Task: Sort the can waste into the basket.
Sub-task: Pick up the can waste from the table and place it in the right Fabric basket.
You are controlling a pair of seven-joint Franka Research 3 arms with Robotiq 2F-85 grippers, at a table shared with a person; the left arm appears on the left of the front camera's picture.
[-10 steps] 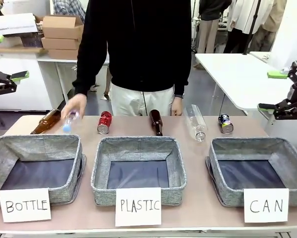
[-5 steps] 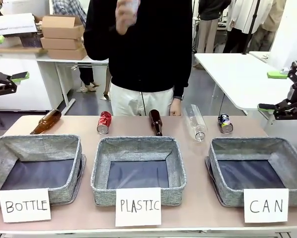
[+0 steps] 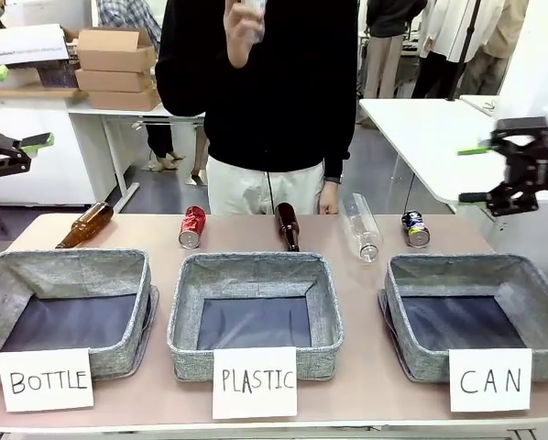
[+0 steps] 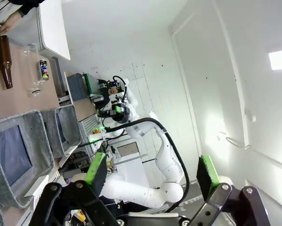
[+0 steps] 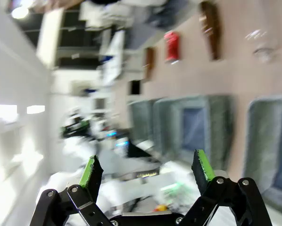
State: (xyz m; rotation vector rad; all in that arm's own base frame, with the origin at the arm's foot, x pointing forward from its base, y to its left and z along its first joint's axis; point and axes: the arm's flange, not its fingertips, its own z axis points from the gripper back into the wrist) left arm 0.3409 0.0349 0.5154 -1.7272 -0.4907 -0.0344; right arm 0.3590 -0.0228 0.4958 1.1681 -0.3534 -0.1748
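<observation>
Your two cans both lie on their sides along the far edge of the table (image 3: 366, 383). In the front view, the dark can (image 3: 415, 228) rests just beyond the far left corner of the basket (image 3: 398, 302) fronted by the "CAN" card (image 3: 490, 379), at about 11 o'clock from its middle. The red can (image 3: 192, 226) lies well apart from that basket, out at its 10 o'clock, beyond the far left corner of the "PLASTIC" basket (image 3: 184, 312). The "CAN" basket shows a bare dark floor. Between the cans lie a brown bottle (image 3: 288, 225) and a clear plastic bottle (image 3: 360, 226), and a second brown bottle (image 3: 85, 225) lies at 12 o'clock from the "BOTTLE" basket (image 3: 142, 302). Your right gripper (image 3: 472, 172) hangs in the air at about 1 o'clock from the dark can, apart from it. Its own camera shows that gripper (image 5: 145, 167) with its green-padded fingers spread wide and nothing between them, though the picture is blurred. Your left gripper (image 3: 25, 151) sits off the table at 9 o'clock in the front view, and through its own camera you see the left gripper (image 4: 151, 170) wide apart and holding nothing. The person stands at 12 o'clock with one raised hand (image 3: 240, 26) gripping a small clear bottle (image 3: 254, 11), and the other hand (image 3: 327, 197) hangs low at the table's far edge.
</observation>
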